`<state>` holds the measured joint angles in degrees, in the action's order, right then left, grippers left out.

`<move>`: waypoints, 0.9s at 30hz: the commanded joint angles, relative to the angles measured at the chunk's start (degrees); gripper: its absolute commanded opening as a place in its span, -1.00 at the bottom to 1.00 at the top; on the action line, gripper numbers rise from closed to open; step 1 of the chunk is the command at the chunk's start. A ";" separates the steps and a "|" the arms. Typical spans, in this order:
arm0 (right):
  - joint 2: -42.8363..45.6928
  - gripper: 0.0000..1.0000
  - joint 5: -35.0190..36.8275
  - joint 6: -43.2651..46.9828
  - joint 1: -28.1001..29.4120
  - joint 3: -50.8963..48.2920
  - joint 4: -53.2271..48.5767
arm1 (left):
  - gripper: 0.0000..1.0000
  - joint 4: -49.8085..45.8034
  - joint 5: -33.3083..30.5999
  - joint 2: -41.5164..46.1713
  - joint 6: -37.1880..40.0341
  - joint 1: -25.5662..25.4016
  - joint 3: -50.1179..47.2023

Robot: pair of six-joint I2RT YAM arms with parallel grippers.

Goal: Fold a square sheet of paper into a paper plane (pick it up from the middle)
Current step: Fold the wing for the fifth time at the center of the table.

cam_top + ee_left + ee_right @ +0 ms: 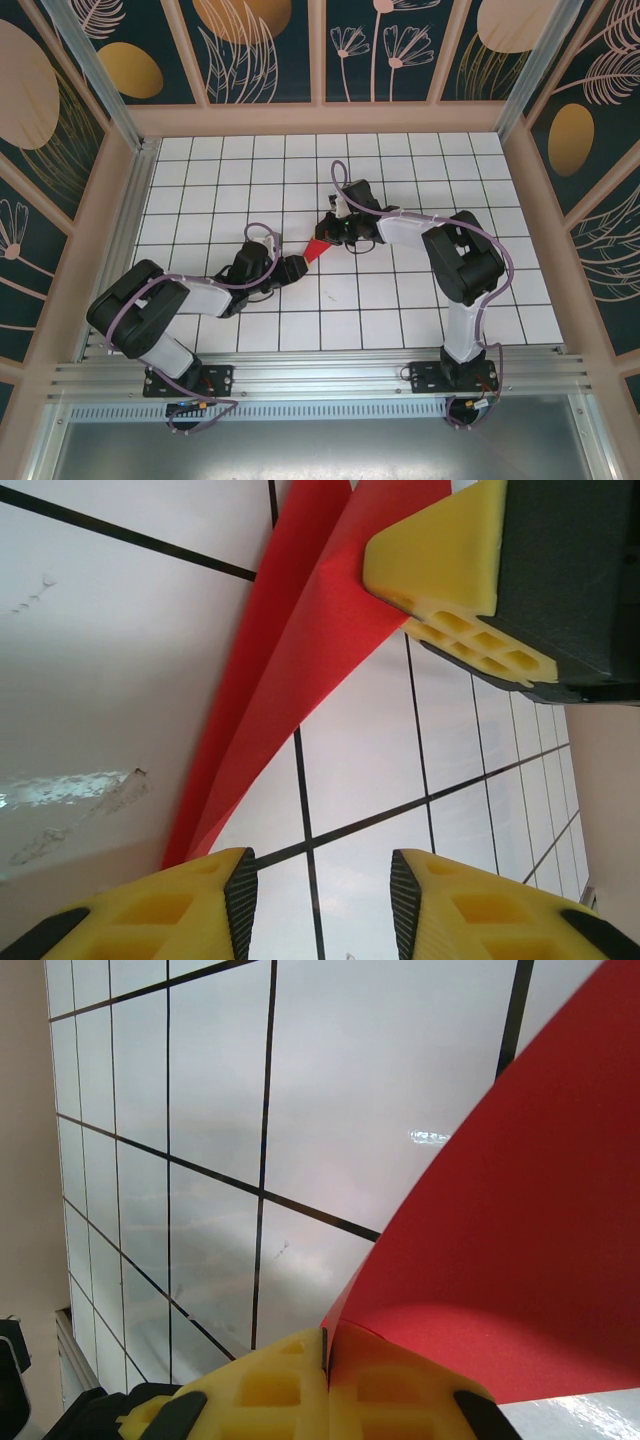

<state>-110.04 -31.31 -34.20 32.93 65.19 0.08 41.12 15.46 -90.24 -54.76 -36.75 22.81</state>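
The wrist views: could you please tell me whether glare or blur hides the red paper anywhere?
Left wrist: the red paper is sharp, with smeared reflections on the white table beside it. Right wrist: a small glare streak on the table stays off the paper, whose edge is crisp. Top external: even light, but the paper looks tiny.

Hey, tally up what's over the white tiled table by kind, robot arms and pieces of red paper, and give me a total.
Robot arms: 2, the left arm and the right arm
Folded red paper: 1
Total: 3
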 commanded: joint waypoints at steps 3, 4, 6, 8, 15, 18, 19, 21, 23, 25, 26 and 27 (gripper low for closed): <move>-0.23 -0.94 0.85 -0.15 -0.45 1.37 -0.16 | -0.16 -0.96 -1.68 -1.84 0.93 0.02 -0.29; -0.37 -0.94 0.90 0.16 -0.40 1.35 -0.15 | -0.15 -1.00 -1.75 -2.04 0.99 0.10 -0.39; -0.35 -0.94 1.16 0.74 -0.40 1.09 -0.08 | -0.16 -1.29 -1.81 -2.37 1.26 0.03 -0.66; -0.35 -0.94 1.17 1.46 -0.54 0.65 0.28 | -0.16 -2.09 -1.88 -2.15 1.75 0.10 -0.75; -0.47 -0.94 0.47 4.59 -0.67 -1.75 3.06 | -0.06 -3.65 -0.27 2.52 2.34 0.13 -0.24; -0.70 -0.93 -0.82 5.76 -1.00 -2.81 4.76 | -0.04 -4.13 0.08 3.78 2.23 0.28 0.54; -0.77 -0.93 -1.24 6.22 -1.10 -3.11 5.16 | -0.03 -4.12 0.02 4.04 2.12 0.44 0.78; -0.81 -0.93 -1.73 6.84 -1.25 -3.71 5.85 | -0.03 -4.49 -0.36 4.39 2.03 0.93 1.43; -0.61 -0.92 -2.21 7.03 -1.28 -4.64 7.01 | -0.03 -5.44 -1.20 4.15 2.02 1.30 2.35; -0.29 -0.92 -2.56 7.04 -1.22 -5.43 8.02 | -0.03 -5.73 -1.30 3.20 2.10 1.41 3.38; -0.15 -0.92 -2.81 7.04 -1.28 -5.71 8.40 | -0.04 -5.69 -0.91 2.40 2.25 1.49 4.16; 0.03 -0.92 -2.79 7.04 -1.29 -6.02 8.76 | -0.04 -5.70 -0.61 1.55 2.25 1.48 4.80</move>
<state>-110.08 -32.53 -28.80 31.90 60.55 5.65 36.45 14.55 -87.13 -53.65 -35.59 25.04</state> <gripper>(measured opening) 0.064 0.481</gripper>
